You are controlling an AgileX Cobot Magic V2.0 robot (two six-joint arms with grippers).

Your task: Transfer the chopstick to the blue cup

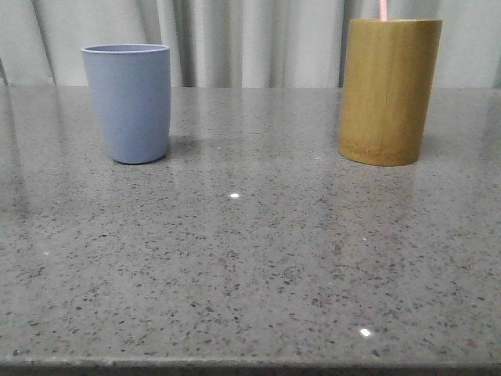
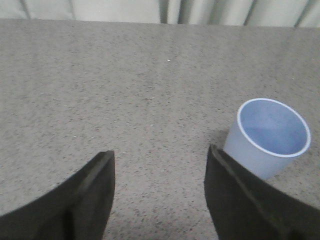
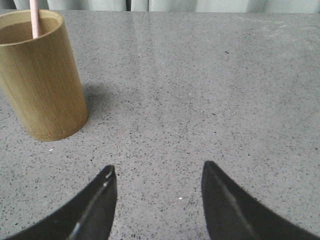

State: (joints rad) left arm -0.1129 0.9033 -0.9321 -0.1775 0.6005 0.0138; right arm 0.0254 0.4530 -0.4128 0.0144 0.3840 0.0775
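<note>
Standing upright on the speckled grey bench (image 1: pixel 250 258): blue cup (image 1: pixel 127 102), toward the left, empty inside as seen from the left wrist; tan bamboo cylinder (image 1: pixel 388 90), toward the right, well apart from the cup. Chopstick (image 1: pixel 383 9): pale pink, upright inside the bamboo cylinder, tip projecting above its rim. Left pincer (image 2: pixel 159 195): spread, holding nothing, blue cup just beside one finger. Right pincer (image 3: pixel 157 200): spread, holding nothing, over bare bench near the cylinder.
</note>
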